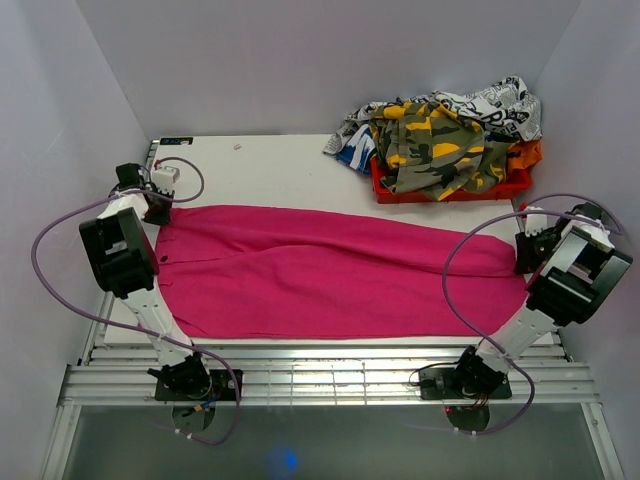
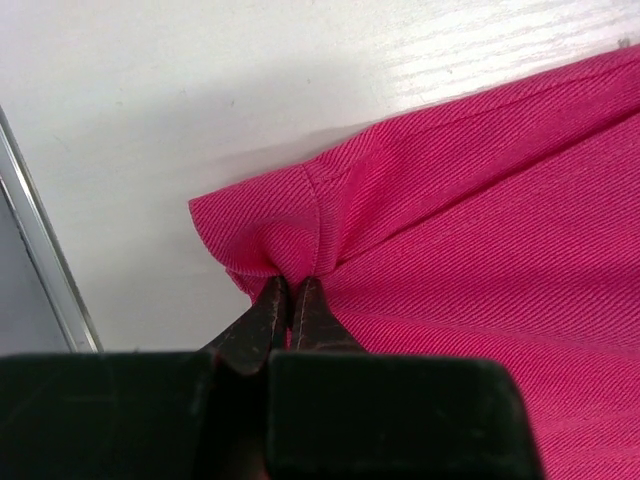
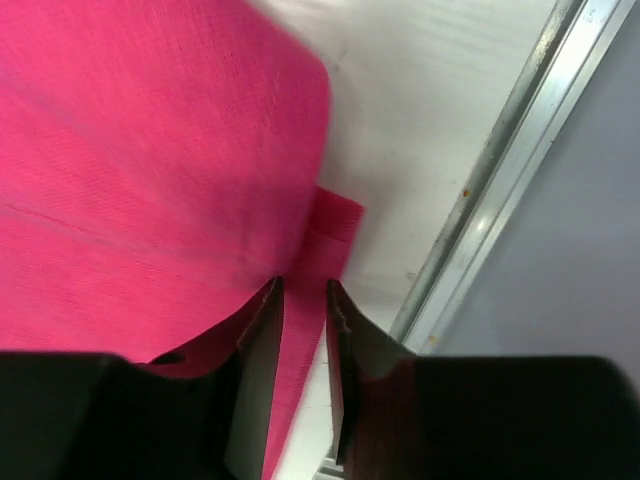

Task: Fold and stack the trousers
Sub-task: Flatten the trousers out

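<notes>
trousers [image 1: 330,275]: plain hot pink, soft twill weave, no pattern. Spread flat lengthwise on the white surface [image 1: 270,170], on the near side of the red bin [image 1: 450,190]. One end lies just near of the bin, the other well off to its left. One long crease runs down the middle.

Right wrist view is blurred and the cloth runs out of frame there.

left end effector [image 2: 290,295]: pressed together, pinching a bunched, stitched corner at the end away from the bin.

right end effector [image 3: 303,290]: narrow gap with a pink strip between the fingers. Looks like it's opening around the hem at the bin-side end, beside the metal edge rail [image 3: 500,170].
</notes>
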{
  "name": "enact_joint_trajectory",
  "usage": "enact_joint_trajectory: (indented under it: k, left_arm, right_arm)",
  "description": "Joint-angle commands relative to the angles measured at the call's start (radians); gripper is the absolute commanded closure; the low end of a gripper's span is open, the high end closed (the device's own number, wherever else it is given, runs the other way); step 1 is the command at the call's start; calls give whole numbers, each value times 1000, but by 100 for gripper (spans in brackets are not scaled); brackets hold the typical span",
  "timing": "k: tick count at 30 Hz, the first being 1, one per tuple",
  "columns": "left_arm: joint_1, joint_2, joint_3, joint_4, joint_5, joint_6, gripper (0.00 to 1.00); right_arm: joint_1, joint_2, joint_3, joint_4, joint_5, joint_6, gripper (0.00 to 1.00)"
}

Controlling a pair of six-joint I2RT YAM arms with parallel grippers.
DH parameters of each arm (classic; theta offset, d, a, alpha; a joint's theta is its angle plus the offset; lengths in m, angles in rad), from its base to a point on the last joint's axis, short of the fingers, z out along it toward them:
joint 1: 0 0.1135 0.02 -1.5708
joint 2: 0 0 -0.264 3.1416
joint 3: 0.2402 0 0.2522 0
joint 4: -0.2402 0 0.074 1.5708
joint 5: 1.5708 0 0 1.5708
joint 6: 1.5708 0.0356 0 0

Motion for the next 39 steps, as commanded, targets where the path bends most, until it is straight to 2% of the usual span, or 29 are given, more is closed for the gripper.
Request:
enact_joint_trajectory:
  k: [1, 5, 9, 15, 23, 27, 31, 33, 37, 39]
  left_arm:
    - [29, 17, 10, -32, -51, 73, 100]
    - [18, -6, 4, -37, -2, 87, 100]
    - [10, -20, -3, -36, 13, 108, 100]
    - [-1, -15, 1, -37, 12, 104, 100]
    - [-5, -20, 10, -48, 9, 94, 100]
    - [-5, -19, 16, -54, 6, 88, 100]
    - [-5, -19, 24, -59, 6, 76, 100]
    - [-5, -19, 27, -62, 6, 71, 100]
    - [-4, -25, 25, -65, 9, 62, 100]
    - [-4, -29, 13, -63, 10, 58, 100]
  right_arm:
    - [-23, 24, 28, 18, 84, -40, 67]
    - [-24, 8, 126, 2, -43, 59, 41]
    - [-9, 56, 269, -5, -165, 219, 30]
    - [66, 209, 425, 0, -193, 409, 29]
    - [163, 297, 387, 8, -210, 448, 29]
    - [200, 292, 335, -40, -212, 403, 36]
    - [198, 242, 316, -68, -247, 354, 81]
    - [195, 177, 316, -89, -274, 331, 91]
    - [190, 4, 263, -134, -388, 169, 92]
    - [190, -120, 177, -159, -416, 94, 92]
